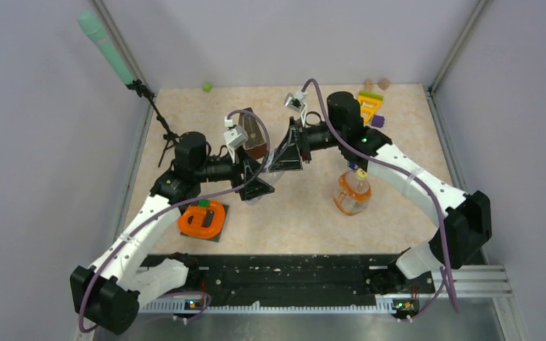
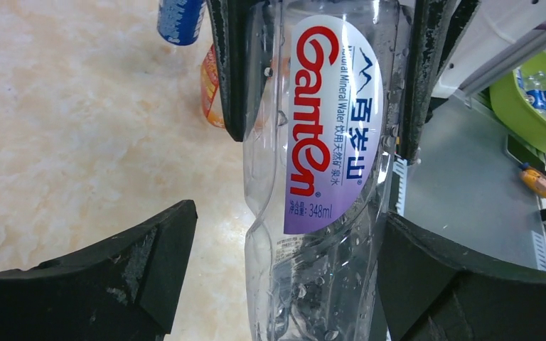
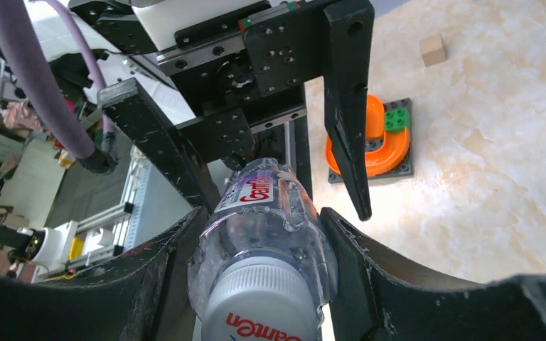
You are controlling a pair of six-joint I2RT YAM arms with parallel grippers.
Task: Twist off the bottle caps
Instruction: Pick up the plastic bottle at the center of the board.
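Nearer the arm bases than the clear plastic water bottle [image 2: 263,185], and off to its left, an orange plastic ring piece [image 1: 200,220] sits on a grey square base plate with a small green brick on top.

The bottle itself spans the gap between the two grippers over the middle of the table [image 1: 291,220]. The left gripper [image 2: 288,227] stands around the bottle's base end with its jaws released: one finger is clearly apart from the plastic. The bottle's white-and-purple label [image 2: 330,121] reads "Ganten" in red, with "百岁山", "Natural Mineral Water" and "348ml" in smaller print.

At the bottle's other end the right gripper [image 3: 261,234] has its jaws clenched on the shoulder, both fingers pressed against the clear wall. The white plastic screw cap [image 3: 259,309] is on the neck just past those fingers, and it too bears "Ganten" in red.

Right of the bottle stands a squat orange-tinted plastic bottle [image 1: 352,195] with a small yellow cap [image 1: 361,172] on it.

Just behind the bottle is a brown metronome [image 1: 254,135]. Farther back and right lie a yellow plastic toy [image 1: 370,104] and a small purple block [image 1: 377,121].
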